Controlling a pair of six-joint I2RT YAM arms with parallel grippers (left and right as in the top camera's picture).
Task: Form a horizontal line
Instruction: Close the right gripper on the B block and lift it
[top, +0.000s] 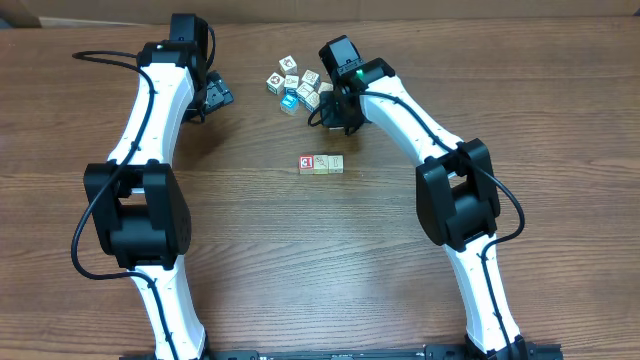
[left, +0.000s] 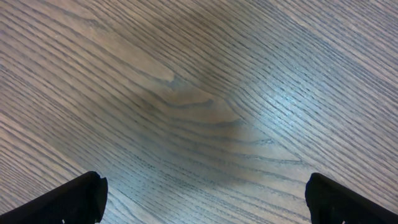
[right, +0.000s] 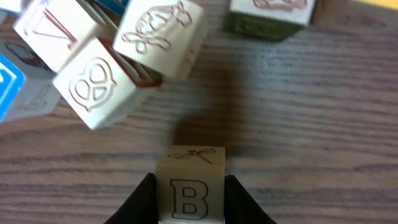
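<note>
A short horizontal line of three small cubes lies mid-table: a red-and-white one (top: 307, 163) at the left and two pale cream ones (top: 328, 163) beside it. My right gripper (top: 334, 108) hangs at the edge of the loose bunch, above and behind the line. In the right wrist view my right gripper (right: 189, 190) is shut on a cream cube (right: 189, 171) with a letter B and a dragonfly; both fingers press its sides. My left gripper (top: 214, 96) stands far left and open; the left wrist view shows only bare wood between its fingers (left: 74, 202).
An irregular bunch of white, yellow and blue-edged cubes (top: 297, 83) lies at the back centre, just left of my right gripper. Two tilted cubes (right: 118, 59) from it sit close ahead of the held cube. Both white arms flank the table's middle.
</note>
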